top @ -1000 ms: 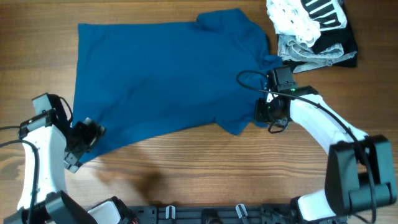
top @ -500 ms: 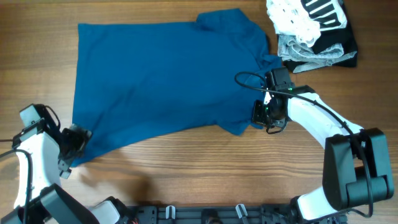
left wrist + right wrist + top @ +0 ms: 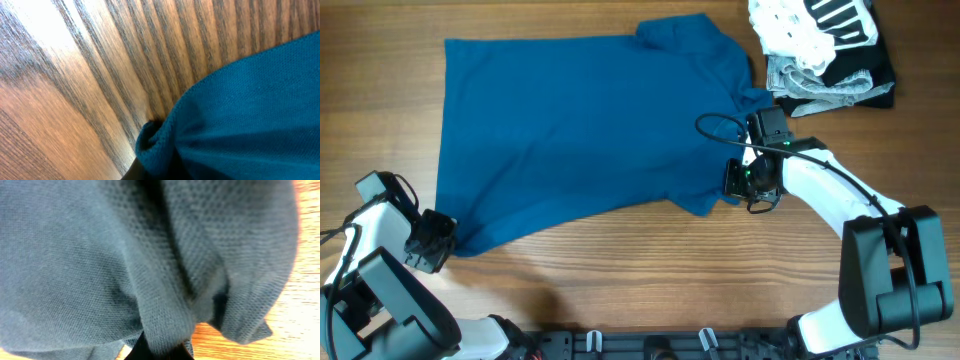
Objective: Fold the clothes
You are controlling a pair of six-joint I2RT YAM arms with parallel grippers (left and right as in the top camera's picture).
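Blue polo shirt point(image 3: 590, 130): spread out and wrinkled on the table. It fills the middle of the overhead view and reaches toward 10 o'clock. The collar lies near 3 o'clock and the hem runs down the 9 o'clock side
Shirt corner at 8 o'clock: the lower hem corner tapers to a point at the left gripper. In the left wrist view it is bunched into a small roll at 6 o'clock, with bare wood grain beside it from 9 to 12 o'clock
Shirt sleeve at 3 o'clock: the short sleeve's end comes to the right gripper. In the right wrist view its knit folds gather into a narrow point at 6 o'clock
Left gripper point(image 3: 428, 243): at 8 o'clock in the overhead view, low on the table, clenched on the hem corner
Right gripper point(image 3: 738, 178): at 3 o'clock, just right of centre, clamped on the gathered sleeve fabric
Black cable point(image 3: 712, 124): a thin loop from the right arm lying over the shirt, just above the right gripper
Wooden table point(image 3: 650, 280): bare boards show along 6 o'clock and past the hem at 9 o'clock
Clothes pile: in the 1 o'clock corner, just beside the shirt's upper sleeve
White black-striped garment point(image 3: 810, 25): on top of the pile
Grey garment point(image 3: 810, 85): under the white one, on the side facing the shirt. Whether it touches the shirt cannot be told
Black garment point(image 3: 875, 75): at the pile's outer side
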